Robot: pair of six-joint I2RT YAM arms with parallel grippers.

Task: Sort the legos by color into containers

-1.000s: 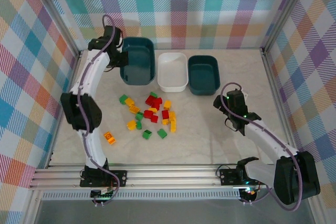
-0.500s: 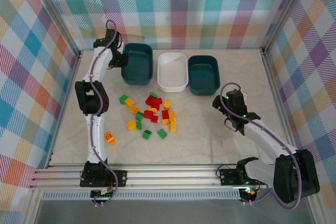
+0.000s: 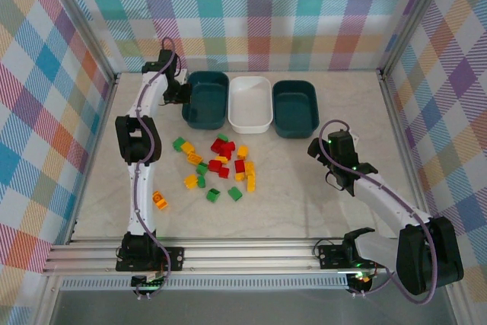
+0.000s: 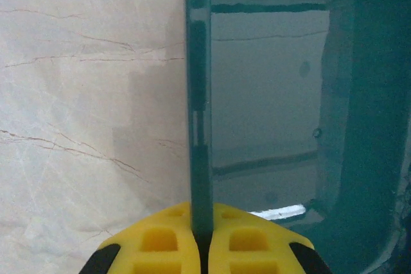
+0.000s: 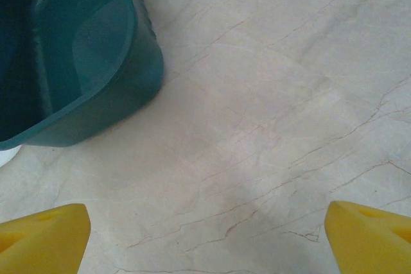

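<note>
Legos (image 3: pixel 217 161) in red, green and yellow lie heaped mid-tabletop (image 3: pixel 304 195), none yet in a container, with one orange brick (image 3: pixel 158 200) lying apart at the near left. Seen from above, three tubs stand in a row at the far side: left teal tub (image 3: pixel 205 104), white tub (image 3: pixel 249 108) and right teal tub (image 3: pixel 295 112), all apparently empty. The left arm reaches far back, its left pincer (image 3: pixel 181 92) at the left teal tub's left wall, seemingly to line the tub up just beside the white one. The right pincer (image 3: pixel 326 150) sits near the right teal tub's near-right corner, well apart from the heap.

From the left wrist, the yellow pads (image 4: pixel 160 248) are clenched on the thin teal wall, one on each side of it. The tub's bare floor lies to the right and marble to the left. Gripping the rim likely lets the arm slide the tub rather than lift it.

From the right wrist, the yellow fingers (image 5: pixel 45 229) stand spread wide with nothing between them. Bare marble lies below and the tub's corner shows at upper left. Sorting proper looks not yet begun.
</note>
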